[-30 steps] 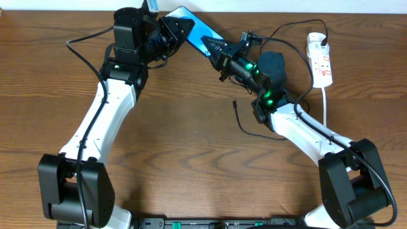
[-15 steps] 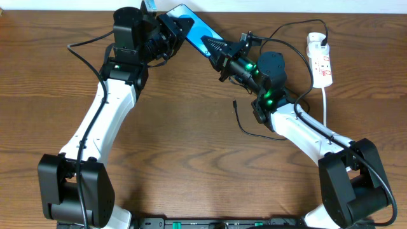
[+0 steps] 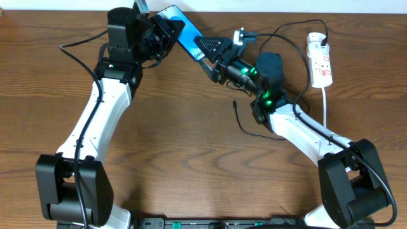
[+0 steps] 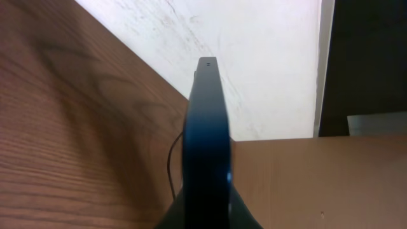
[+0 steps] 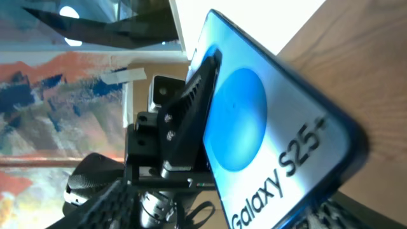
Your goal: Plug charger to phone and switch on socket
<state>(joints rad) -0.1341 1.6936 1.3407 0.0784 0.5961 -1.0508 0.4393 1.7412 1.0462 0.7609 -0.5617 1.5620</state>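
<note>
Since the left gripper (image 3: 166, 28) is clamped on the phone (image 3: 183, 33) at the far edge of the table (image 3: 191, 146) and the right gripper (image 3: 207, 56) looks spread open at its lower end, the right should, I reckon, fetch the charger (image 3: 234, 107) tip lying nearer and bring it squarely to that end.

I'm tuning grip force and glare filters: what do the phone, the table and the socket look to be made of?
The phone: glossy, glass-like lit screen; dark frame with a soft sheen, metal or plastic, unclear which. The table: brown wood or wood-look laminate, low sheen, grain lines visible. The socket: smooth white moulded plastic, by its look.
</note>
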